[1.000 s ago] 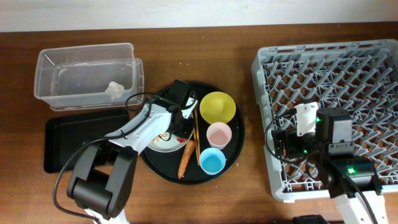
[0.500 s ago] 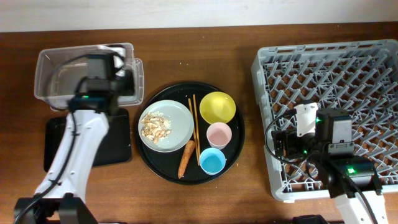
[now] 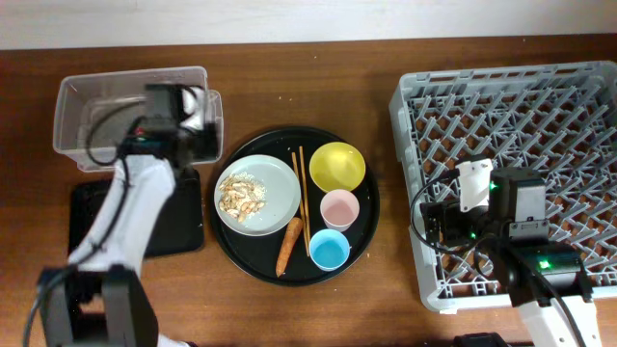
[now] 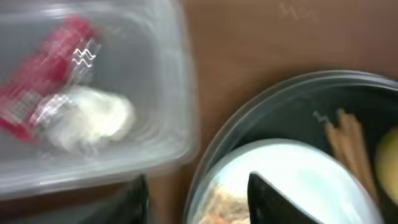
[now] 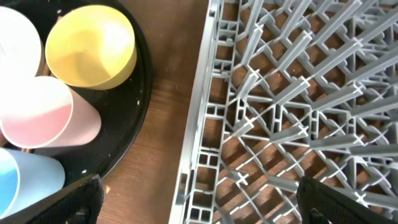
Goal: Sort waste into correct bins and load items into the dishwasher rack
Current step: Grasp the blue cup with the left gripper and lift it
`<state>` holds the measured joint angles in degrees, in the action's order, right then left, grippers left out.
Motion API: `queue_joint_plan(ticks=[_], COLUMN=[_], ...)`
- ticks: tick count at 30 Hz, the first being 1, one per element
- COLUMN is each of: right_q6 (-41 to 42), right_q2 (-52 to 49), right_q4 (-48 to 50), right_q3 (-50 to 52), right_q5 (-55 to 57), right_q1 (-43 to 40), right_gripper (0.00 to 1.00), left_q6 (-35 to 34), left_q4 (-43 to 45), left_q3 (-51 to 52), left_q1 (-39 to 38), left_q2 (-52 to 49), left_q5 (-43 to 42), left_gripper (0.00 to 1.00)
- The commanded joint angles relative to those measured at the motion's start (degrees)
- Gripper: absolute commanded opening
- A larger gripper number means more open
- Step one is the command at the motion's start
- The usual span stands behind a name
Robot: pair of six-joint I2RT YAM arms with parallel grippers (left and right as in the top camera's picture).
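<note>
My left gripper [image 3: 201,130] is open and empty, hovering over the right end of the clear tub [image 3: 96,120]. In the left wrist view [image 4: 199,208] the red wrapper [image 4: 46,78] and the white tissue [image 4: 93,121] lie inside the tub. The grey plate [image 3: 275,183] holds beige crumbs [image 3: 239,196]. The chopsticks [image 3: 302,193], carrot [image 3: 288,247], yellow bowl [image 3: 337,166], pink cup [image 3: 339,207] and blue cup [image 3: 330,251] lie beside it. My right gripper [image 3: 439,220] is open and empty over the left edge of the rack [image 3: 540,106]; it also shows in the right wrist view [image 5: 199,208].
The dishes sit on a large round black tray [image 3: 364,231]. The shallow black rectangular tray [image 3: 92,226] lies in front of the tub, partly under my left arm. The right wrist view shows the rack's edge [image 5: 205,124] and the bowl [image 5: 93,46].
My left arm swung from the plate over to the clear tub, then shifted slightly right. The red wrapper now lies in the tub. The right arm has not moved.
</note>
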<state>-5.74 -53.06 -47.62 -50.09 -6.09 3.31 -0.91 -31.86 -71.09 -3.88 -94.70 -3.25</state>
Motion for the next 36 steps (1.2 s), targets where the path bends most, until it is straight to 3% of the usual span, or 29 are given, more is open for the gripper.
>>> queue_joint_plan(ticks=[1, 4, 6, 10, 23, 25, 28, 32, 36], right_q6=[3.7, 15.7, 15.7, 16.8, 17.0, 17.0, 17.0, 17.0, 17.0], right_q2=[0.2, 0.2, 0.2, 0.2, 0.2, 0.2, 0.2, 0.2, 0.2], right_q4=[-0.2, -4.5, -6.0, -7.3, -8.8, -8.8, -9.0, -9.2, -7.6], right_q3=[-1.1, -1.1, -1.1, -1.1, -1.1, -1.1, -1.1, -1.1, -1.1], right_q5=[1.4, 14.6, 14.5, 14.5, 14.3, 14.3, 14.3, 14.3, 14.3], right_q1=[-0.1, -0.1, -0.1, -0.1, -0.1, -0.1, -0.1, -0.1, -0.1], right_gripper=[0.98, 0.98, 0.98, 0.98, 0.98, 0.98, 0.98, 0.98, 0.98], left_q6=[0.5, 0.5, 0.5, 0.5, -1.2, -2.0, -2.3, -2.3, -0.7], left_q4=[-10.5, -22.4, -26.6, -30.4, -13.6, -13.6, -14.1, -18.9, -28.6], left_q3=[-0.4, -0.4, -0.3, -0.2, 12.9, 12.9, 12.9, 10.1, 0.5], left_q1=[-9.9, -20.3, -23.1, -26.8, -31.0, -31.0, -30.9, -30.3, -26.2], left_q2=[3.4, 3.4, 3.4, 3.3, 1.8, -0.4, -0.4, 4.2, 9.8], left_q5=[-3.5, -11.6, -16.9, -18.4, -18.4, -18.4, -18.4, -18.4, -20.9], left_gripper=[0.55, 0.54, 0.54, 0.54, 0.53, 0.28, 0.00, 0.00, 0.00])
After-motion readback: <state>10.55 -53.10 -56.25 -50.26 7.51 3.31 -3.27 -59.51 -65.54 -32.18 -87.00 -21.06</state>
